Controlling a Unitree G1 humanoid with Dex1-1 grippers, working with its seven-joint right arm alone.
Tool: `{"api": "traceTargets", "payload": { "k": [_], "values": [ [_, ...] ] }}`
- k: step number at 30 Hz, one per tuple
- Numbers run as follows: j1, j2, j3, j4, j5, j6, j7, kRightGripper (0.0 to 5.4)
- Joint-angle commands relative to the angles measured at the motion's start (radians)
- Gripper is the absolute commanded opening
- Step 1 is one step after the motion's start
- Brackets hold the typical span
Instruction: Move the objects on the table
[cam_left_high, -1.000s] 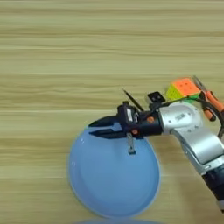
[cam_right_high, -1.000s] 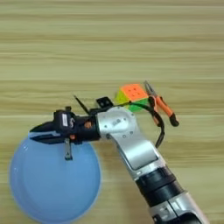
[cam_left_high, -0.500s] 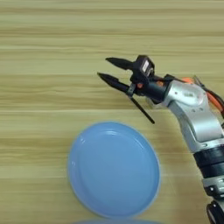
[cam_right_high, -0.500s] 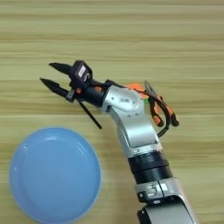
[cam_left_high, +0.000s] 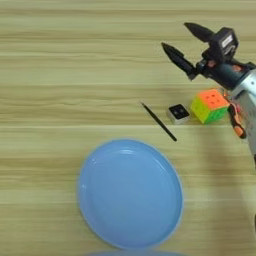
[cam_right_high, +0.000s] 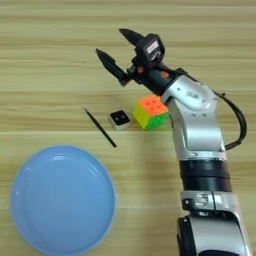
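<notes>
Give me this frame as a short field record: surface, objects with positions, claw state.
surface: wooden table
plate: light-blue plate, near edge, nothing on it
stick: thin black stick, lying diagonally just beyond the plate, apart from it
small box: white box with black face, right of the stick
cube: colourful puzzle cube, right of the box
pliers: orange handle partly hidden by the arm
claw: right claw, open, holding nothing, raised beyond the cube
</notes>
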Motion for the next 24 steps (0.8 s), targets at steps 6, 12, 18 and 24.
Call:
{"api": "traceTargets", "payload": {
  "k": [6,12,18,24],
  "values": [
    [-0.140,-0.179,-0.158,0.148,0.070,0.033,-0.020,4.89],
    [-0.102,-0.239,-0.172,0.203,0.037,0.065,-0.038,5.37],
    [-0.020,-0.284,-0.188,0.183,0.031,0.170,-0.055,5.37],
    [0.102,-0.321,-0.193,0.181,0.024,0.229,-0.036,5.37]
  ]
}}
